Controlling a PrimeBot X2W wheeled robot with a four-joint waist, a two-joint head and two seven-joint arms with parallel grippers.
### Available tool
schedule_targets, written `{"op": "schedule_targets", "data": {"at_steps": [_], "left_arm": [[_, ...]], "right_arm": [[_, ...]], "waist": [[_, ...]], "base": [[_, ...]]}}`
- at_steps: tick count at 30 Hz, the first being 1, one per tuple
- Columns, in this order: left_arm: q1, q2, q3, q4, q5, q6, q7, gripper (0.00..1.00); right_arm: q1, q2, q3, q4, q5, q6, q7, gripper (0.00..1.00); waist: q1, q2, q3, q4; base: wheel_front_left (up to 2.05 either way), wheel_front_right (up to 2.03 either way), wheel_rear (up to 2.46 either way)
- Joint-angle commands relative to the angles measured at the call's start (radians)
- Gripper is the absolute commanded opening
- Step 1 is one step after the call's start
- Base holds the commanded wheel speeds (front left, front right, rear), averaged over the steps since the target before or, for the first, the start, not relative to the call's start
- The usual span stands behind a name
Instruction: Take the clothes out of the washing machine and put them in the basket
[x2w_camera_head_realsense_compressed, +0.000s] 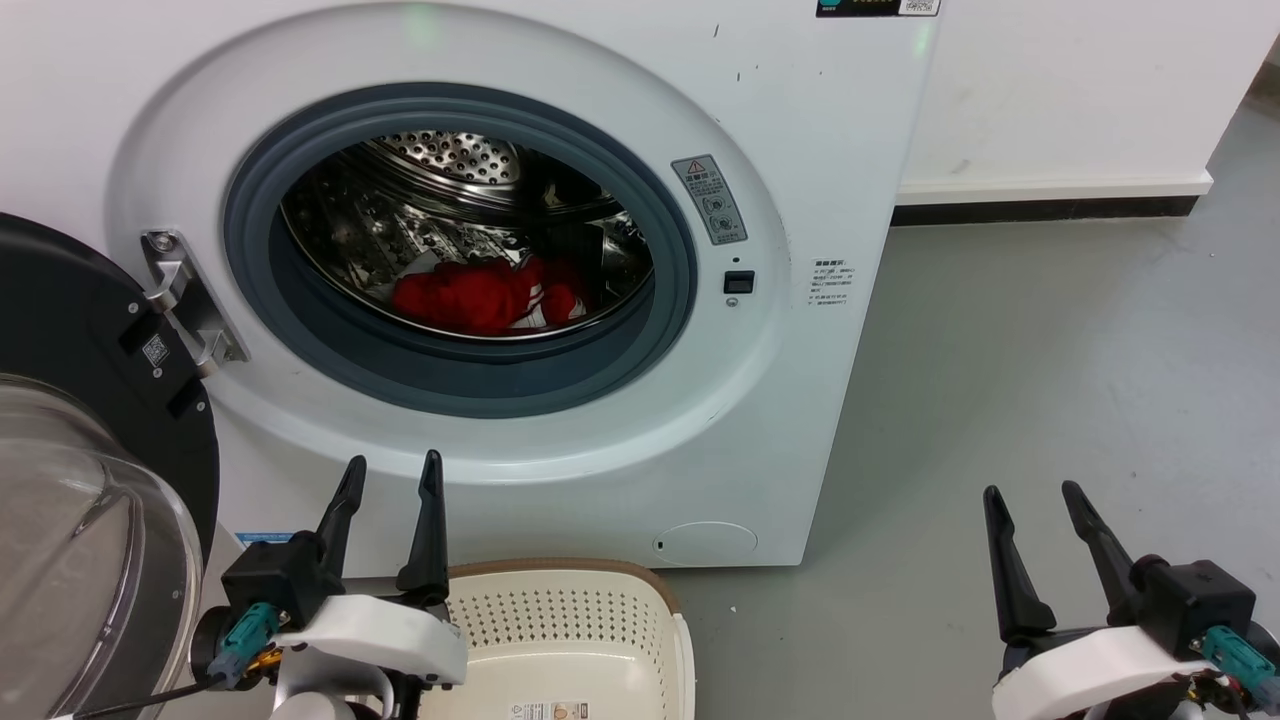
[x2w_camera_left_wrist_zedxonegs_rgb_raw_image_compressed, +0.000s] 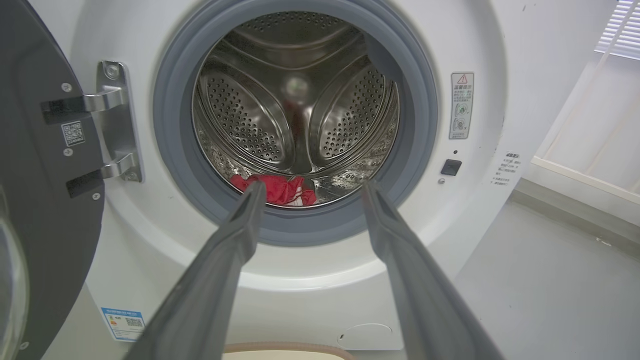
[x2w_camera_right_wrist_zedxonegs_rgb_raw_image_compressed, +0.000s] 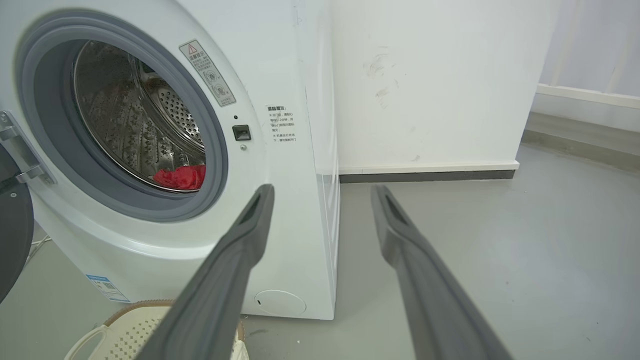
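Beyond the left gripper (x2w_camera_head_realsense_compressed: 395, 475), clothes (x2w_camera_head_realsense_compressed: 470, 295) lie in the drum.

1. The floor (x2w_camera_head_realsense_compressed: 1050, 400) is smooth and grey.
2. The wall (x2w_camera_head_realsense_compressed: 1080, 90) is white, with a few small marks.
3. A dark strip (x2w_camera_head_realsense_compressed: 1040, 210) runs along the wall's bottom edge.
4. White window blinds (x2w_camera_left_wrist_zedxonegs_rgb_raw_image_compressed: 620, 27) look bright.

1 washing machine (x2w_camera_head_realsense_compressed: 800, 150), 1 basket (x2w_camera_head_realsense_compressed: 560, 610), 2 end effectors (x2w_camera_head_realsense_compressed: 394, 458) (x2w_camera_head_realsense_compressed: 1030, 488), 1 clothes heap (x2w_camera_head_realsense_compressed: 470, 295)
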Motion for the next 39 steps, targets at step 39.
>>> {"op": "schedule_targets", "data": {"at_steps": [39], "left_arm": [[0.002,0.002,-0.008,0.033,0.175,0.029,-0.05,1.0]], "right_arm": [[0.023,0.0,0.013,-0.022,-0.169,0.0,-0.034,1.0]], "waist": [[-0.0001,0.0,-0.005,0.004]], "base": [[0.0,0.0,0.0]]}}
